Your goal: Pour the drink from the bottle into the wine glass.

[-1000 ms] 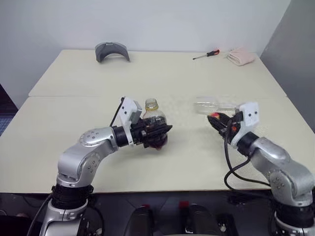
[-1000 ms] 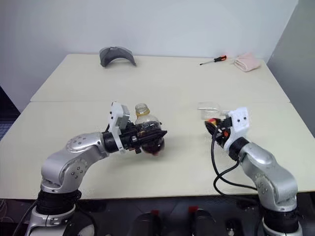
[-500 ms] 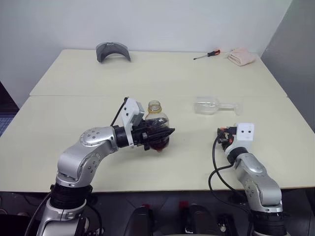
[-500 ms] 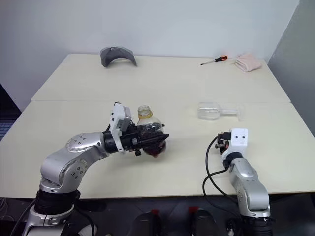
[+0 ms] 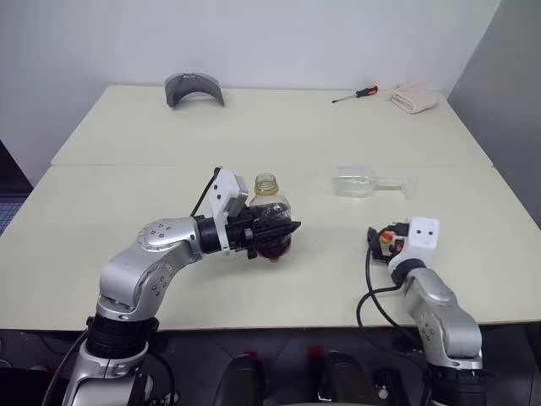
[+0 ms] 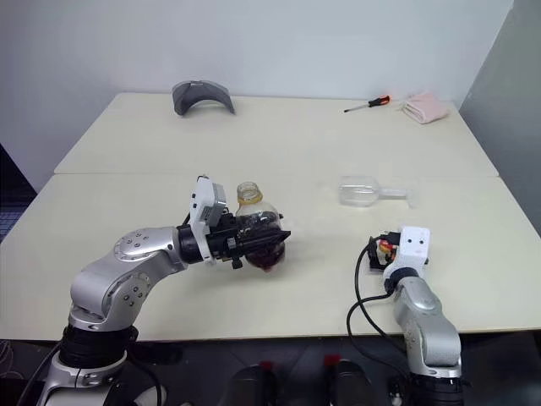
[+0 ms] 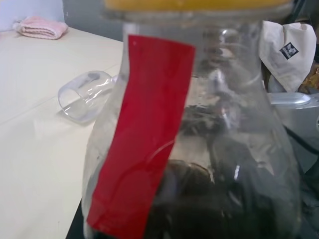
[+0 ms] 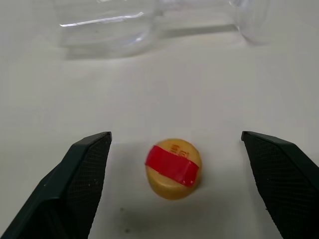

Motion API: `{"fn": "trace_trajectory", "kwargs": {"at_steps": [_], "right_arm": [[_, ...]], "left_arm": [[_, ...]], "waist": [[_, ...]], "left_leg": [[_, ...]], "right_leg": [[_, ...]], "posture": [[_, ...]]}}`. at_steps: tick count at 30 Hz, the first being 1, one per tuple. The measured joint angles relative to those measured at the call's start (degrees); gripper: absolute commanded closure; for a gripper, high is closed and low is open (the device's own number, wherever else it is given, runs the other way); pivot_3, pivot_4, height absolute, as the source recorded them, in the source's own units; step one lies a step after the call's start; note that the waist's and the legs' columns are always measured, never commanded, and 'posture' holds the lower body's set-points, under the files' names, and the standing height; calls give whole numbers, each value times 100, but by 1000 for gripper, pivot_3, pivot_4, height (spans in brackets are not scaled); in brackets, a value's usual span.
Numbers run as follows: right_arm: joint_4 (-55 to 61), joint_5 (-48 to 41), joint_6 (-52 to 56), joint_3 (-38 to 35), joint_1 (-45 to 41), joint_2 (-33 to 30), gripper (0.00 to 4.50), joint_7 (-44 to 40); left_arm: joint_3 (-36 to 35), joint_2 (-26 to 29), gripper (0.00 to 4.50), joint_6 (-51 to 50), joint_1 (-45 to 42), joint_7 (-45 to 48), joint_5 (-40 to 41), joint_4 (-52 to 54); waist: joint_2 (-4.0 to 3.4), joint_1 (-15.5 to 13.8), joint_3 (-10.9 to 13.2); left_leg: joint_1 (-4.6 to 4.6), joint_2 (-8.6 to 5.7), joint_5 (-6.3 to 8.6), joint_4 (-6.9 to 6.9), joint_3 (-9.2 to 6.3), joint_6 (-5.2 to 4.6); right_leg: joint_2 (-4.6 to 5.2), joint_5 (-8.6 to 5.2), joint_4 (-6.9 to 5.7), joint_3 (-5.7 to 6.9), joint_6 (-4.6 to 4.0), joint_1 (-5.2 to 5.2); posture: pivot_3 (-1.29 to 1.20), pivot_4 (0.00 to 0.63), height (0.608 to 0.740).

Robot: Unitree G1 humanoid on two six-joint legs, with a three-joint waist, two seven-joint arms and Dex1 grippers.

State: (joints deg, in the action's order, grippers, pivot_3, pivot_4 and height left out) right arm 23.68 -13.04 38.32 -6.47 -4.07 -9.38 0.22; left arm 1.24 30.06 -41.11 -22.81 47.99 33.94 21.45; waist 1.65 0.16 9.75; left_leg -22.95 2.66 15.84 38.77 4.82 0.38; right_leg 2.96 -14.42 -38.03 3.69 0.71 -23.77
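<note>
No readable text anywhere. The cap (image 8: 173, 168) has small embossed marks beside its red strip, too small to make out. A white cloth (image 7: 288, 54) behind the bottle (image 7: 192, 144) carries a small dark tag with a pale logo, illegible. The bottle's red strip is blank.

Cream table (image 5: 127, 203): toppled wine glass (image 5: 362, 181), cap (image 8: 173, 168).

My arms are silver metal with black joint collars; each wrist carries a white camera block at twelve o'clock (black cable looping off the right) and textured black fingers (image 8: 79, 184).
</note>
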Motion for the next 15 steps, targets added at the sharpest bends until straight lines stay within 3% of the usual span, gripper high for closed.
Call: {"fn": "trace_trajectory", "kwargs": {"at_steps": [5,9,15], "right_arm": [[986,-406,300,-21,-132,-770,14,-761],[1256,-1044,355,261,-421,-1561,14,-2069],[1169,-1773,306,838,-1076,-1687,14,-3278]], "left_arm": [[-230,22,2650,-75,19,-215,22,-25],[-479,-9,2650,-45,118,-679,-136,-366],[-823,-396,2650,482,-170,-1496,-565,-1419]], "waist": [[0,5,0],[2,7,1],[18,-8,10]], "left_leg": [[2,2,1,0,-1,-1],[6,3,1,-1,-9,-3],[2,2,1,2,-14,-4]], "right_leg": [[-2,0,2,1,0,1],[-8,0,0,7,0,3],[-8,2,0,11,0,4]], "posture": [[0,150,740],[0,150,740],[0,150,740]]}}
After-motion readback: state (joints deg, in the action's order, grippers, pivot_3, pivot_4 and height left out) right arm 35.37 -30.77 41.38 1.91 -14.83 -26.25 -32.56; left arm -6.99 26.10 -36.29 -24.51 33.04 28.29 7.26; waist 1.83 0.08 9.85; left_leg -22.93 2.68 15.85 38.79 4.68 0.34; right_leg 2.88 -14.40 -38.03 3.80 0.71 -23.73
